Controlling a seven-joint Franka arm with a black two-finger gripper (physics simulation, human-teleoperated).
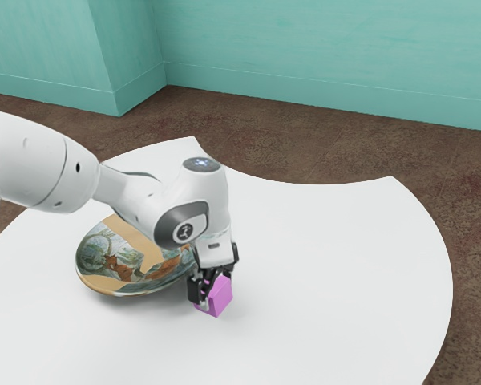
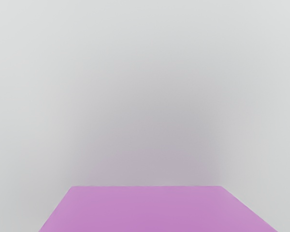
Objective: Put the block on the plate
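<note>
Exterior view: pincer (image 1: 212,292) is low over the table (image 1: 337,273), pointing down, with the pink-purple block (image 1: 220,297) right at its lower end. Block is partly hidden behind the black parts, tucked in close, one side face and a lower corner clear of them. Can't tell if the pincer is wide, narrow or gripping. Can't tell if the block touches the table or sits just above it. Block is off the plate (image 1: 99,282), just past its rim on the exterior view's right, well in from the table's curved edge on that side and from both far corners. Plate is partly covered by the arm (image 1: 44,168).

Wrist view: block is large, right under the hand, flat face up with a straight edge. Pale table beyond it, soft shadow along that edge.
</note>
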